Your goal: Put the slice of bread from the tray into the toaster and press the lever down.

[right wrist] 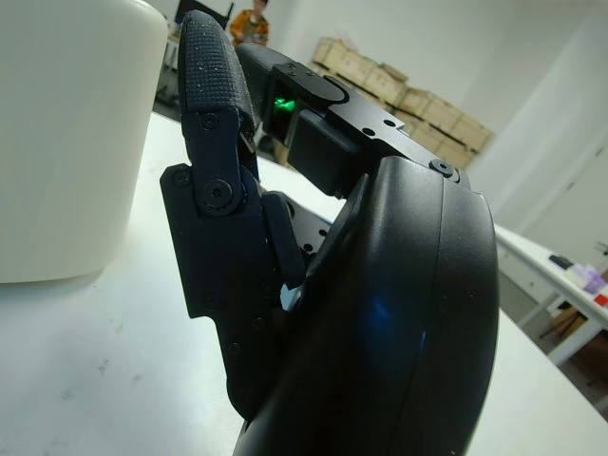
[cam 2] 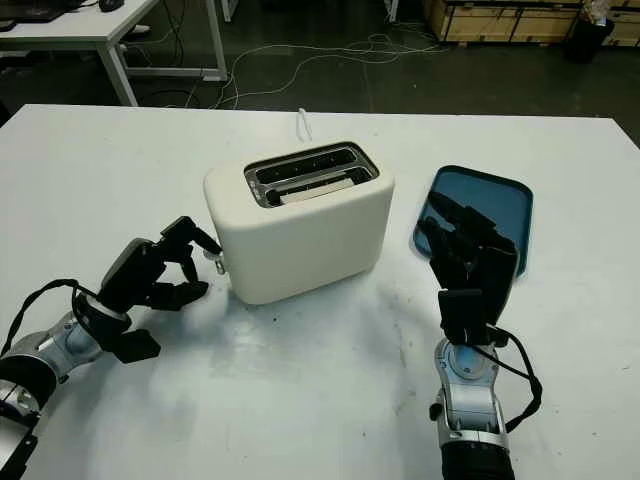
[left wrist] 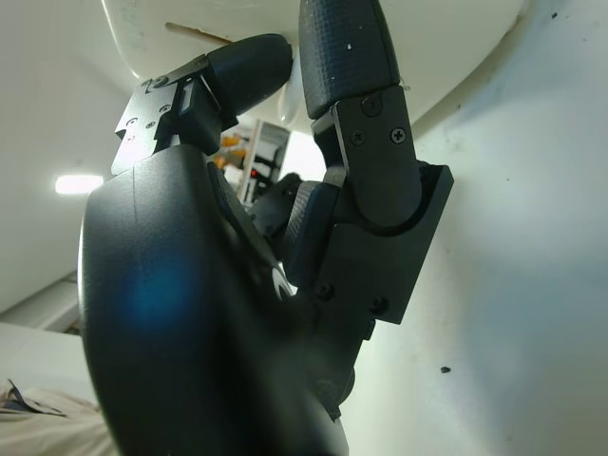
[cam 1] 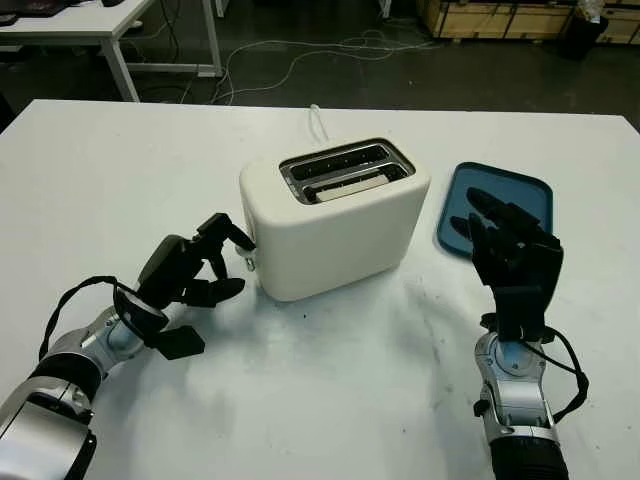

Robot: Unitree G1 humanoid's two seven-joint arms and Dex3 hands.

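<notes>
The robot's left hand [cam 1: 205, 265] sits at the end face of a cream two-slot toaster [cam 1: 335, 215], its fingers curled so that one black fingertip [cam 1: 240, 238] meets the small lever [cam 2: 217, 262] low on that face; whether the finger is already bearing down on it cannot be made out. The hand grips nothing. The toaster stands near the middle of a white table [cam 1: 120, 170]. A pale slice of bread [cam 1: 348, 184] is already standing in the slot nearer the robot, its top edge showing just below the metal rim. A blue tray [cam 1: 520, 195] lies flat just beside the toaster, on the robot's right. The right hand [cam 1: 512, 255] is raised, pointing forward and nearly level, over the near end of the tray, open and holding nothing. The lever looks like a small, stiff, smooth tab, likely sprung, so it should want a firm straight push from on top, with the fingertip squarely over it so it does not slide off. The toaster seems light enough to shift on the smooth table if pushed sideways.
</notes>
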